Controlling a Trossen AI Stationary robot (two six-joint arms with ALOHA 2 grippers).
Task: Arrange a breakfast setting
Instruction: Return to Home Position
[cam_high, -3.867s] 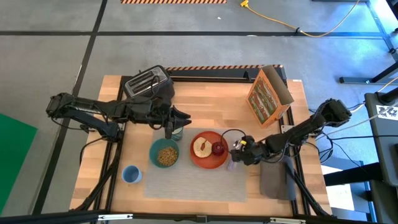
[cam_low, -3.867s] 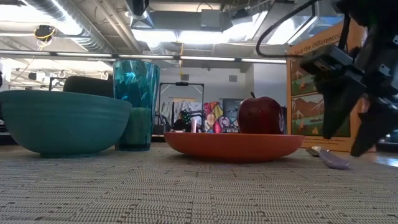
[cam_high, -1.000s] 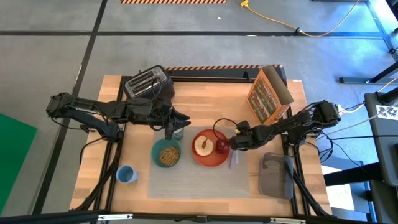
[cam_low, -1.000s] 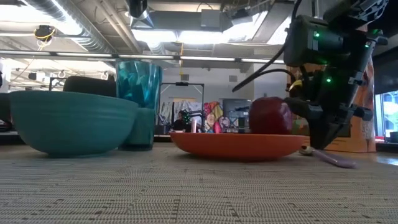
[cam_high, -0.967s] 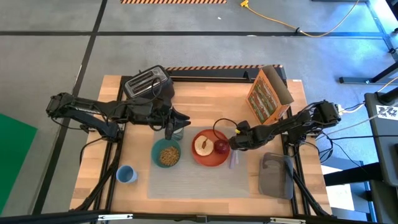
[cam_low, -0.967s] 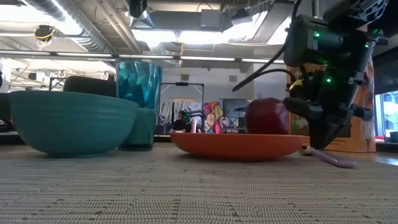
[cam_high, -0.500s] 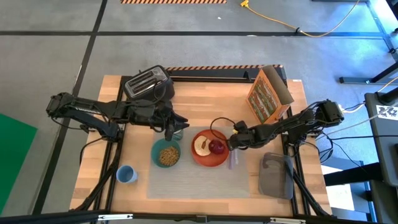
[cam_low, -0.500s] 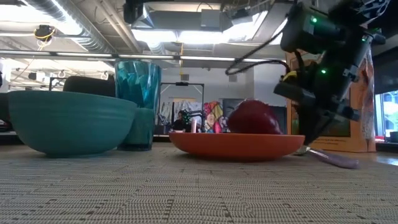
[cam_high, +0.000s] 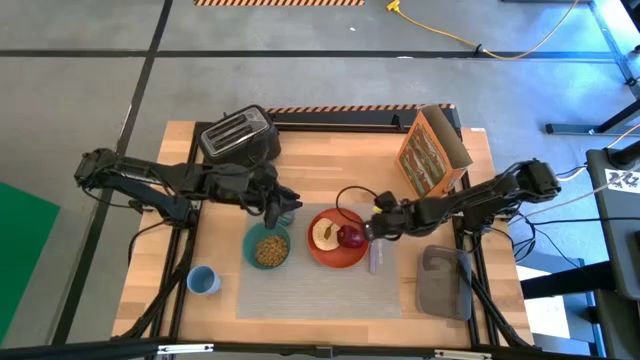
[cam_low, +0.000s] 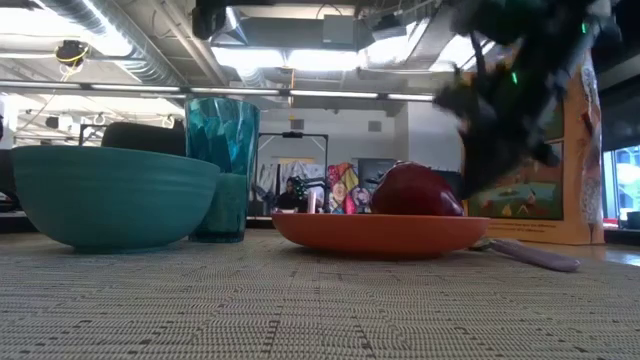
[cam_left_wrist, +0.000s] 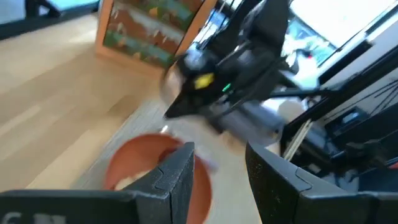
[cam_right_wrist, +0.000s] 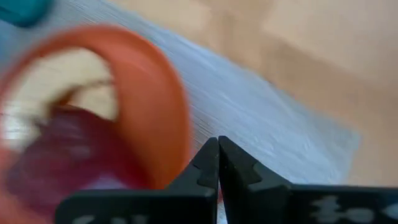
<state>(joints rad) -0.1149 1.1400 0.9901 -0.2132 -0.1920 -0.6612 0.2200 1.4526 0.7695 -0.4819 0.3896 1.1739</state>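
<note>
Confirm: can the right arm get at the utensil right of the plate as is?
Likely yes. The right gripper hangs by the right rim of the plate, the utensil lies bare on the placemat just beside it, nothing between. Its fingers are shut, so open first.

teal bowl left on the woven placemat, green glass behind it, red apple on the orange plate, pale spoon right

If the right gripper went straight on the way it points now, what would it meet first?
Most likely the near rim of the orange-red plate, with the red apple just behind. The right gripper, shut, points at both; its height over the rim is unclear, so the apple could come first.
</note>
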